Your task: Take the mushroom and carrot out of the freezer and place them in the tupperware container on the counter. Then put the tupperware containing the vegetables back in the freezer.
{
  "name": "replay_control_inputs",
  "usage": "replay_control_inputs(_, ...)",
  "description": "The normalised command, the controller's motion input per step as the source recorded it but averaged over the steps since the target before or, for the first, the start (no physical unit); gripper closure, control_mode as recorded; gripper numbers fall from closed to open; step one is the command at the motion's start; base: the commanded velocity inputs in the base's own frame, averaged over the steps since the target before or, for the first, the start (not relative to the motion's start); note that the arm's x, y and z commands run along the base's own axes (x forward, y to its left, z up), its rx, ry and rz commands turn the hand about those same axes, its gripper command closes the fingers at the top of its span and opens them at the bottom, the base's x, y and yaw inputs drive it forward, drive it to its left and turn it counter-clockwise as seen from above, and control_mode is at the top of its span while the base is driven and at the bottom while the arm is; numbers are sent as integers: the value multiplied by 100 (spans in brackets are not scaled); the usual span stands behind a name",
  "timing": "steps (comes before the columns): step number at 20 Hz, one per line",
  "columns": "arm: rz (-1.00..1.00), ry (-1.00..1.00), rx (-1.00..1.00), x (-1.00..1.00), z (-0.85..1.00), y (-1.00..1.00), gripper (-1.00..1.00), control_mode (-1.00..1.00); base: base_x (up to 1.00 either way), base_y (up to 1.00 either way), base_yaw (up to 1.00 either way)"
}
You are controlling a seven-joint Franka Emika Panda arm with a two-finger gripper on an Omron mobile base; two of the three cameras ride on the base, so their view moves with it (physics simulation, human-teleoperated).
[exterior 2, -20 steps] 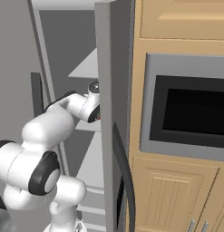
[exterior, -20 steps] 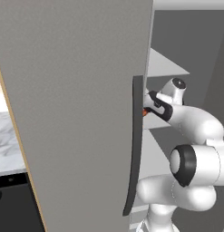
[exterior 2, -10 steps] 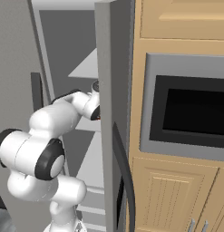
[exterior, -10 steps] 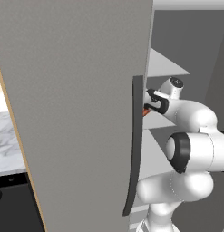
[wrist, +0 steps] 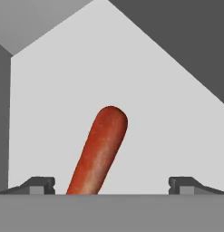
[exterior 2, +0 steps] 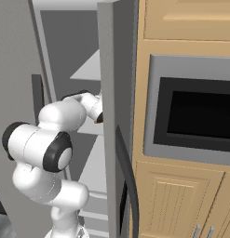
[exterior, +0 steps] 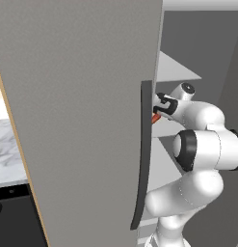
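Freezer (exterior: 82,96): we see its flat grey door swung toward the camera in the left base view, with the long dark curved handle (exterior: 142,159) running down its edge; pale grey inner shelves (exterior: 173,67) show behind it.

Arm: we see the white arm reaching into the freezer over a middle shelf, its elbow bent toward us in both base views.

Claw (wrist: 111,183): we find its two fingertips (wrist: 38,183) set wide apart at the bottom of the hand view, pinching nothing; in the left base view the dark hand (exterior: 164,105) sits just behind the door handle.

Carrot (wrist: 99,152): we see a slim orange-red piece lying on the pale shelf (wrist: 54,113), its rounded end pointing away from the hand. It lies between the spread fingertips, nearer the left one in the hand view. We cannot tell whether either fingertip touches it. In the left base view a small orange-red sliver (exterior: 156,118) shows just below the hand, beside the handle.

Right side: we see in the right base view a second grey door edge (exterior 2: 114,93) with its own dark handle (exterior 2: 128,181), then light wood cabinets (exterior 2: 181,23) and a built-in oven with a dark window (exterior 2: 200,118).

Counter (exterior: 7,154): we see a strip of white marble with grey veins at the left edge of the left base view, over a black front (exterior: 14,217).
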Motion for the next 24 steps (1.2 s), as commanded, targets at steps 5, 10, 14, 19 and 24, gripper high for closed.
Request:
replay_control_inputs(5, 0, 0, 0, 16, -12, 0, -100, -100, 0, 0, 0)
replay_control_inputs(10, 0, 0, 0, 22, -11, 0, -100, -100, 0, 0, 0)
replay_control_inputs(14, 0, 0, 0, 22, -11, 0, -100, -100, 0, 0, 0)
replay_control_inputs(19, 0, 0, 0, 17, -13, 0, -100, -100, 0, 0, 0)
replay_control_inputs(24, 0, 0, 0, 14, -16, 0, -100, -100, 0, 0, 0)
